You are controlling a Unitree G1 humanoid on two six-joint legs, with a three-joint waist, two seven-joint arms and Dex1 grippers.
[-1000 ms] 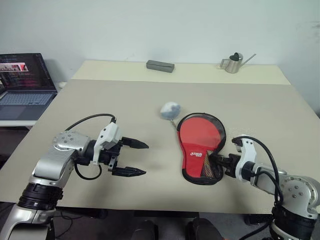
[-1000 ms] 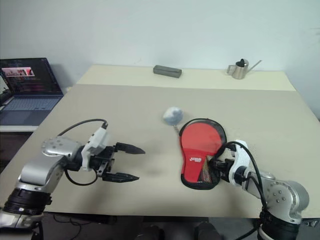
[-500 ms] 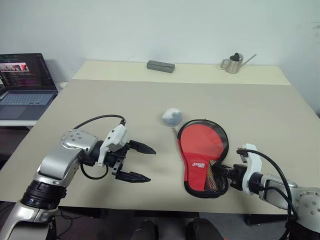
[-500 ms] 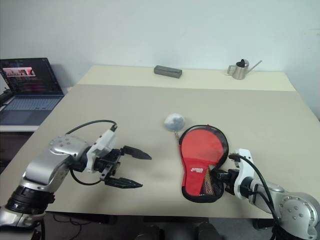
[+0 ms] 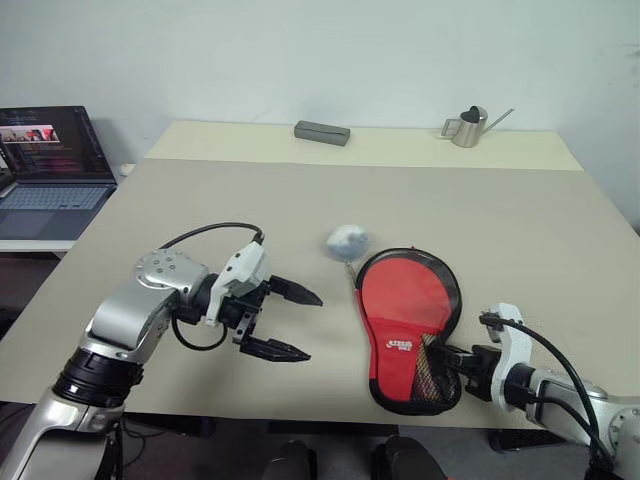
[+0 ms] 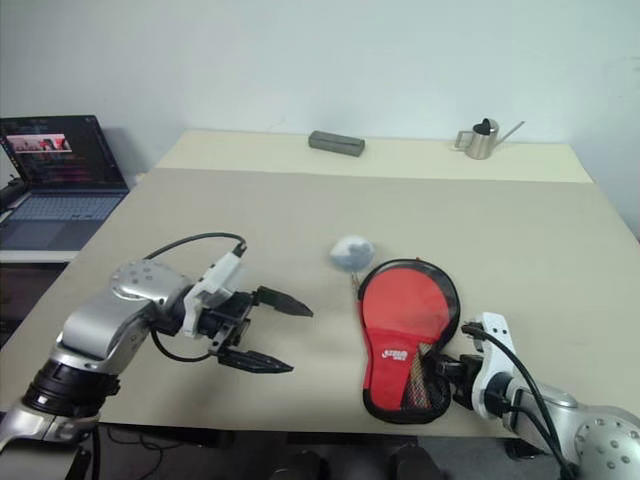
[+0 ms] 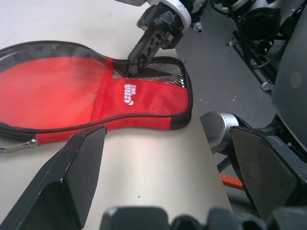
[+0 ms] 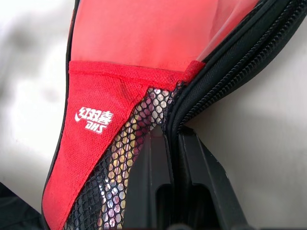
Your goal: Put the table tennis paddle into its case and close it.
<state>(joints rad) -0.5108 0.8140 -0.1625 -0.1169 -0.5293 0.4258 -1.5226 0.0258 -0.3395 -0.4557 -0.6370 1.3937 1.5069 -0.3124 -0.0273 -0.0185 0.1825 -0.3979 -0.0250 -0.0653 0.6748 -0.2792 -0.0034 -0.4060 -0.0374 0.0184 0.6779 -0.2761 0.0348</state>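
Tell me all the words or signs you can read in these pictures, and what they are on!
White brand mark on the red front of the case: stylised signs with small letters beneath, not clear enough to quote.
Laptop screen: coloured pictures, any writing too small to read.
Grey block, watering can and grey ball: no writing seen.

- Case [image 5: 405,310]: red cloth, black mesh, black zip rim.
- Table [image 5: 250,215]: smooth matt beige.
- Watering can [image 5: 467,127]: shiny metal.
- Left gripper [image 5: 297,322]: matt black plastic.
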